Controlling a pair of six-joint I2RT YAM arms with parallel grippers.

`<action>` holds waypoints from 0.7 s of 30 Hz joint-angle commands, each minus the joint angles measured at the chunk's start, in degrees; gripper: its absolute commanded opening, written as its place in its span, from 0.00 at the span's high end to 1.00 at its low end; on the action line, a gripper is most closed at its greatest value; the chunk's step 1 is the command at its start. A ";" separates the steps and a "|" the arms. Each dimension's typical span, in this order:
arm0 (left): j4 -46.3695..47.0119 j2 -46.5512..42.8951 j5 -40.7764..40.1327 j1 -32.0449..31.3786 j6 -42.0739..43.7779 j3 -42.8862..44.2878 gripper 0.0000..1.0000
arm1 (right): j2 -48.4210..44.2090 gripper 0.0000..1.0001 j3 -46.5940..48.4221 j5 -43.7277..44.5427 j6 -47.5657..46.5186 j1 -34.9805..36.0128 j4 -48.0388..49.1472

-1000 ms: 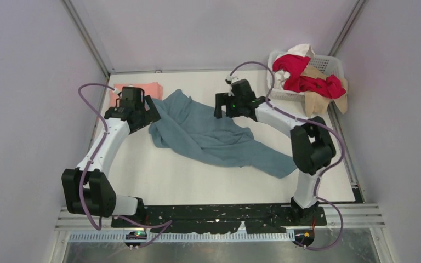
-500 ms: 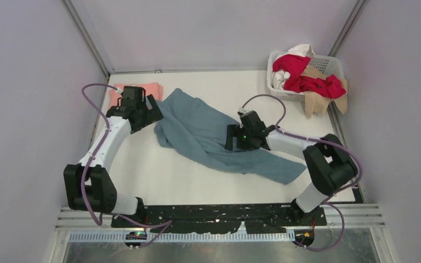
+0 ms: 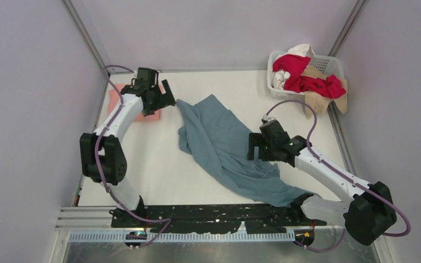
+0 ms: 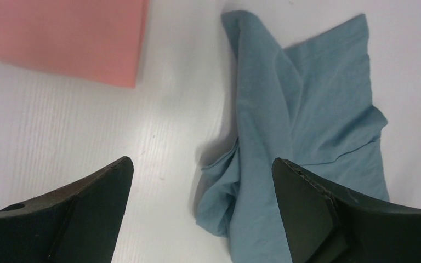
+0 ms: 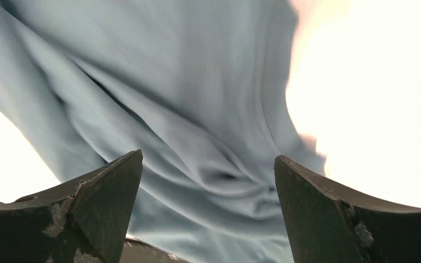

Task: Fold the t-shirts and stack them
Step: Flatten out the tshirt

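Your left gripper [image 4: 200, 164] and right gripper [image 5: 208, 161] gape, empty.
They flank the rumpled blue-grey cloth t-shirt [image 3: 222, 139], likely to spread it flat.

L fingers [image 4: 77, 219] shifted farther back + right, by pink shirt [image 3: 115, 98]. R fingers [image 5: 87, 213] swung back to near-right. Blue shirt [image 3: 219, 137] dragged along, now narrower diagonal.
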 commanded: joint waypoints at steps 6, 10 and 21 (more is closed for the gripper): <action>-8.71 22.48 1.14 -2.81 1.86 27.34 0.00 | 21.98 0.05 24.83 0.18 -9.26 -4.18 24.07; -9.90 30.62 7.40 -2.87 0.91 36.64 0.00 | 38.86 0.05 38.47 0.59 -11.35 -5.07 23.27; -10.55 40.69 11.54 -2.99 -4.83 42.82 0.18 | 66.25 0.02 66.64 -6.30 -8.51 -6.55 12.08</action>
